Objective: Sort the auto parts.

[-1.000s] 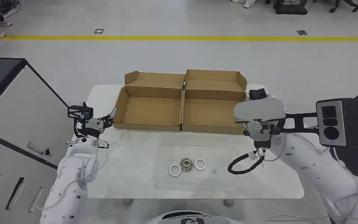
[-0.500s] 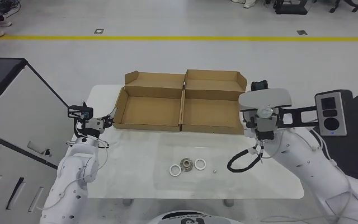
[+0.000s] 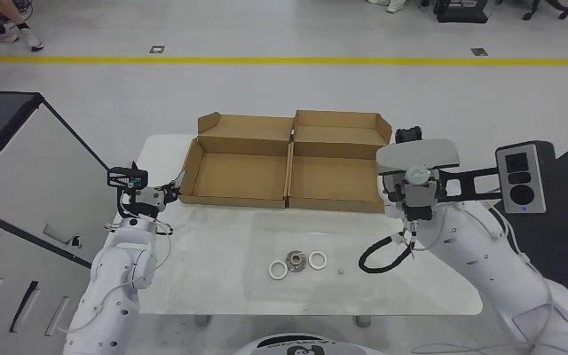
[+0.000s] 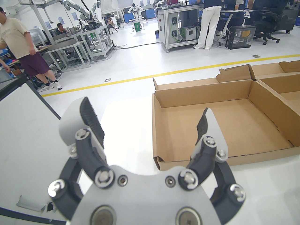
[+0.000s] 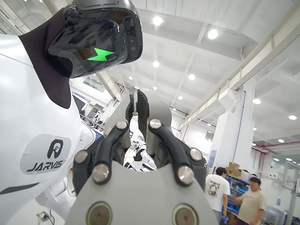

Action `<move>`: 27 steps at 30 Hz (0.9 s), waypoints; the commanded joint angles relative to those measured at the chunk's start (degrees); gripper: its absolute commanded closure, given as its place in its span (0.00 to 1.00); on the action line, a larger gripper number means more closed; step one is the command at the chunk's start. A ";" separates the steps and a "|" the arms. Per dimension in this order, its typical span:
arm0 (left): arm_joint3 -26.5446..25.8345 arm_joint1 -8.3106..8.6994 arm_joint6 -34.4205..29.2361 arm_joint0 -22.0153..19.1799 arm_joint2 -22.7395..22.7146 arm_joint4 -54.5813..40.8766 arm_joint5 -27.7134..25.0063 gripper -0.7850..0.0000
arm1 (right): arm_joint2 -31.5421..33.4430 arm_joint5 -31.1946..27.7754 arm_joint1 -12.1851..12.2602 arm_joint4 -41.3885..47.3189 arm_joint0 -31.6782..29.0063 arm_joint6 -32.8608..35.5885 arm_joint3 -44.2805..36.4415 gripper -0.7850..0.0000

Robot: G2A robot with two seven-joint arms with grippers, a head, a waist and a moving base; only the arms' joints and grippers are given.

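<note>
- While its ribbed pads (image 5: 143, 108) pinch a small threaded stud (image 5: 134, 104), the right gripper (image 5: 138, 100) points upward, away from the table (image 3: 204, 275), clenched on the part.
- By its looks, the threaded stud is light, stiff metal. Its threads should bite into the ribbing, but so slim a piece could pivot or slip if the squeeze eases.
- At the left of the top view, the left gripper (image 4: 145, 110) hangs released and empty just beside the left cardboard box (image 4: 211, 127), whose floor is bare.
- Low in the centre of the top view, a white ring (image 3: 279, 269), a metal hub (image 3: 295, 261), a smaller white ring (image 3: 317, 259) and a tiny part (image 3: 341, 270) lie close together.
- Both rings look thin and slick, best pinched across the rim. The hub looks heaviest, best taken across its flange.
- The right wrist camera settles the grasp, which the overhead view shows above the wrist. Overhead supplies the layout, with the right cardboard box (image 3: 337, 182) also bare.
</note>
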 commanded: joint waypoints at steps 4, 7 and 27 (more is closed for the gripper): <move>0.00 0.00 0.00 0.00 0.00 0.00 0.00 0.00 | 0.00 0.00 0.00 0.00 0.00 0.00 0.00 1.00; 0.00 0.00 0.00 0.00 0.00 0.00 0.00 0.00 | 0.00 0.00 0.00 0.00 0.00 0.00 0.00 1.00; 0.00 0.00 0.00 0.00 0.00 0.00 0.00 0.00 | 3.92 2.12 -0.06 4.35 -2.46 6.42 1.39 1.00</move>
